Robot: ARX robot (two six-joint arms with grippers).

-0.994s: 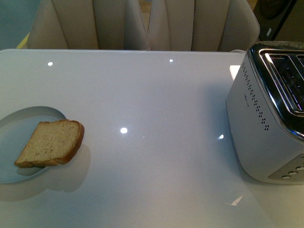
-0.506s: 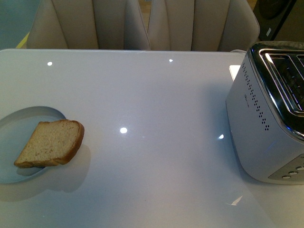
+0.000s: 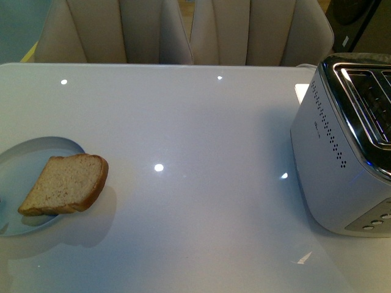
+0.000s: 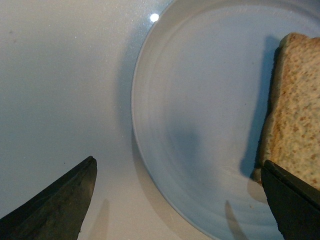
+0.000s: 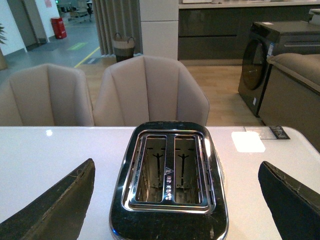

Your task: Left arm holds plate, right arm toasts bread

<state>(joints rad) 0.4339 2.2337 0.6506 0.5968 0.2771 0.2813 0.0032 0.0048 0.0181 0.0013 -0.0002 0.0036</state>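
Note:
The bread (image 3: pixel 64 183) lies on the right part of the pale plate (image 3: pixel 24 162) at the table's left edge, with its crust end over the rim. In the left wrist view my open left gripper (image 4: pixel 180 202) hovers over the plate's rim (image 4: pixel 145 165). One finger (image 4: pixel 60 205) is over the table and the other (image 4: pixel 292 200) is by the bread (image 4: pixel 297 125). My open right gripper (image 5: pixel 175 200) hangs above the silver toaster (image 5: pixel 170 175), which has two empty slots. Neither gripper shows in the front view.
The toaster (image 3: pixel 342 152) stands at the right of the glossy white table (image 3: pixel 195 122). Two beige chairs (image 3: pixel 183 30) stand behind the far edge. A white card (image 5: pixel 247 141) lies on the table beyond the toaster. A washing machine (image 5: pixel 265 55) stands further back.
Bread, plate and toaster have not moved. A faint dark shadow has appeared on the plate at the left edge of the front view.

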